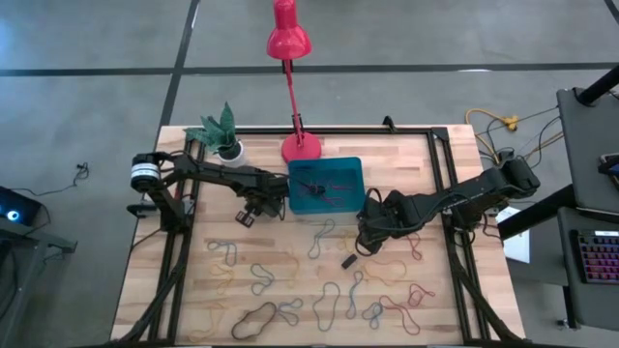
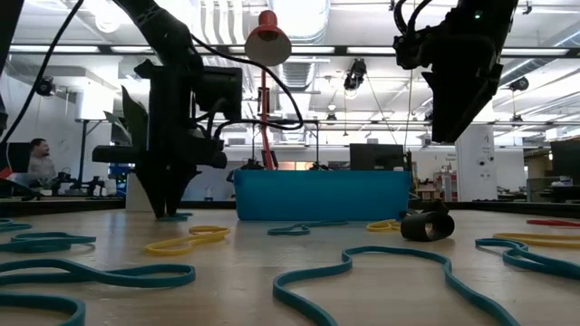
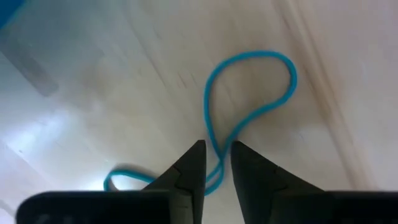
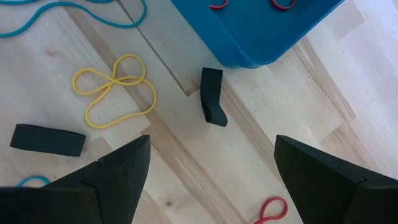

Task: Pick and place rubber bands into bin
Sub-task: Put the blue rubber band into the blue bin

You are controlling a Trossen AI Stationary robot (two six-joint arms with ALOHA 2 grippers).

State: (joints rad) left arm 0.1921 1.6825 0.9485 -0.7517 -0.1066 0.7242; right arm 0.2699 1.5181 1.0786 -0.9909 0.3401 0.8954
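Note:
The teal-blue bin [image 1: 326, 184] sits at the table's middle far side, with a few rubber bands [image 4: 283, 5] in it. Many rubber bands [image 1: 290, 290] lie flat on the wood nearer the near edge. My left gripper [image 1: 253, 208] is left of the bin, fingertips down at the table [image 2: 168, 213]. Its fingers are almost shut, standing on either side of a teal-blue rubber band [image 3: 249, 87]. My right gripper [image 1: 372, 230] hangs open, lifted [image 2: 453, 91] off the near right corner of the bin [image 4: 249, 37], above a yellow band [image 4: 115, 87] and short black bands [image 4: 211, 96]. My left gripper comes from above, pointing down, with a strand of the teal-blue band [image 3: 216, 168] running through the narrow gap between its fingers [image 3: 189, 171]. The band lies flat on the table. Whether the fingers touch the strand, I cannot tell.
A red desk lamp [image 1: 300, 145] and a small white plant pot [image 1: 229, 148] stand at the far edge beside the bin. Black frame rails [image 1: 440, 174] run along the table's sides. A short black loop [image 2: 426, 225] stands on the wood near the right gripper.

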